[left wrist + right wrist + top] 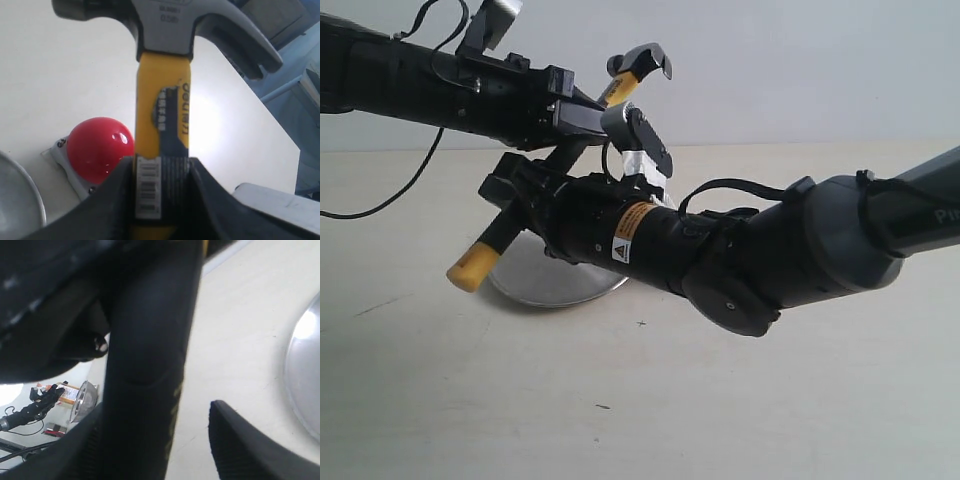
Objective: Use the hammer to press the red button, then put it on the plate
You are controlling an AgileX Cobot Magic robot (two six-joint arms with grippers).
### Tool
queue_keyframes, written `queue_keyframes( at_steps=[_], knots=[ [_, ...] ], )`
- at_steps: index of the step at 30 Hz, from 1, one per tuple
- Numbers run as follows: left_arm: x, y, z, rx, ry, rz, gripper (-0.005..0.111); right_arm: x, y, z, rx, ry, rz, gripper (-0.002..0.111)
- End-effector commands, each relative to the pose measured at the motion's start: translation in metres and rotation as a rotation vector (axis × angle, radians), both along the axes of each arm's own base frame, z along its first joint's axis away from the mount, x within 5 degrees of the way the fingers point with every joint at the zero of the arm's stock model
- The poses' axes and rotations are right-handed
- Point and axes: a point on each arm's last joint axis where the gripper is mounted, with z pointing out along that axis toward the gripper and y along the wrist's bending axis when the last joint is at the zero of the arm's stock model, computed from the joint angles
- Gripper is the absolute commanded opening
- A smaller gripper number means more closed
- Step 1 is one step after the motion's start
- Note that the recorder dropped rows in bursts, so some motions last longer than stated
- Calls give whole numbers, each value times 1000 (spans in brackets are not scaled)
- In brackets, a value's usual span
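One hammer, one red button, one plate.

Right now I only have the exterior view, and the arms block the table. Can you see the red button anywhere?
Observer: Yes. The left wrist view shows the red button on the table, close beside the plate rim with a small gap.
Operator: Where exactly does the left gripper hold the hammer?
Observer: The left gripper fingers press both sides of the hammer at its yellow neck, over the barcode label.
Operator: Has the right gripper closed on it?
Observer: No. The black handle sits inside the right gripper, but one finger stands clear of it.
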Motion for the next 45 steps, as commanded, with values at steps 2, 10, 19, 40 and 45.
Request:
queue_keyframes(
  at_steps=[2,10,19,40,45],
  knots=[
    [-6,-2,18,-100,13,-28,0,0,1,-1,-29,-2,17,55],
    [-8,-4,21,-134,24,-45,0,0,1,-1,-36,-11,31,47],
    [-9,-1,19,-120,22,-71,0,-4,4,-3,-105,-51,96,0],
    [-8,27,10,-24,93,-112,44,-5,4,-6,-155,-67,119,0],
    [-8,28,10,-24,93,-110,44,-5,4,-6,-159,-67,122,0]
  ],
)
